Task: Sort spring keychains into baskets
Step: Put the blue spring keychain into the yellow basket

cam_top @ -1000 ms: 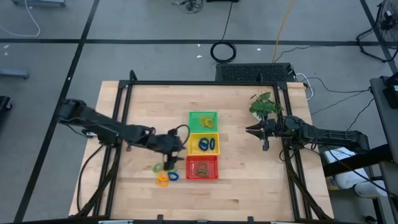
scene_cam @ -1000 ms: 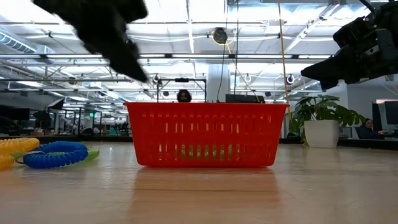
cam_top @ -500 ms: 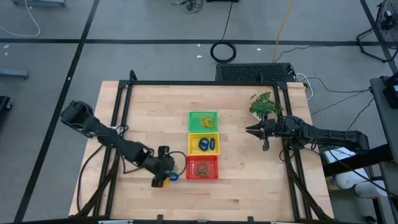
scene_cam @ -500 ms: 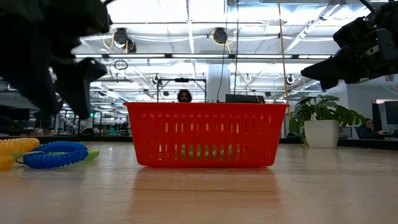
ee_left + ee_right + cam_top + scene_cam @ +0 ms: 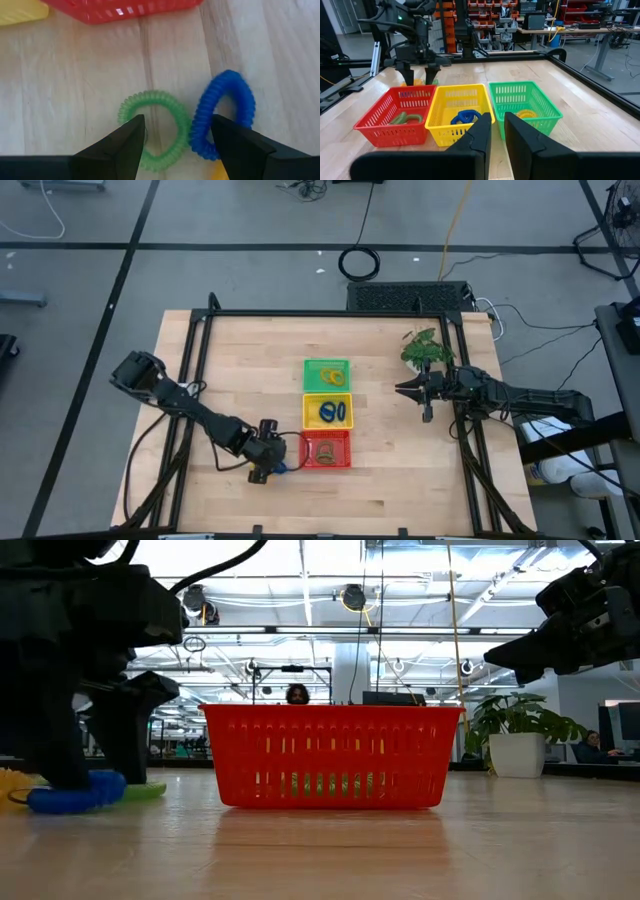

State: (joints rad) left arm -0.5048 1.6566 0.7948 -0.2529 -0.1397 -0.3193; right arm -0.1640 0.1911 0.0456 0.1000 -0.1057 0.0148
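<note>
- Left gripper (image 5: pixel 174 131) is down at the table beside the red basket (image 5: pixel 325 450), with its two fingers spread wide and astride the green keychain (image 5: pixel 155 127); I think it stands so because it wants to close on one side of this ring.
- Right gripper (image 5: pixel 401 390) hangs in the air over the right part of the table, well apart from the baskets, its fingers almost pressed together and holding nothing; it seems only to wait.
- Wooden table (image 5: pixel 400 470) is pale planks inside a dark frame, with a small green plant (image 5: pixel 424 348) at its far right corner.
- Around it is a big workshop hall with grey floor, bright ceiling lamps, shelves and a black cable coil (image 5: pixel 359 263) on the floor behind the table.
- Three baskets stand in one row, touching: the green basket (image 5: pixel 326 373) farthest, the yellow basket (image 5: pixel 327 410) in the middle, the red one nearest, so each colour is near for dropping.
- Some keychains already lie inside them: two orange-yellow ones in the green basket, two blue ones in the yellow, two greenish ones in the red.
- Blue keychain (image 5: pixel 222 115) lies on the wood touching the green one, and a yellow keychain (image 5: pixel 12 783) is just beside them; these are not yet sorted.
</note>
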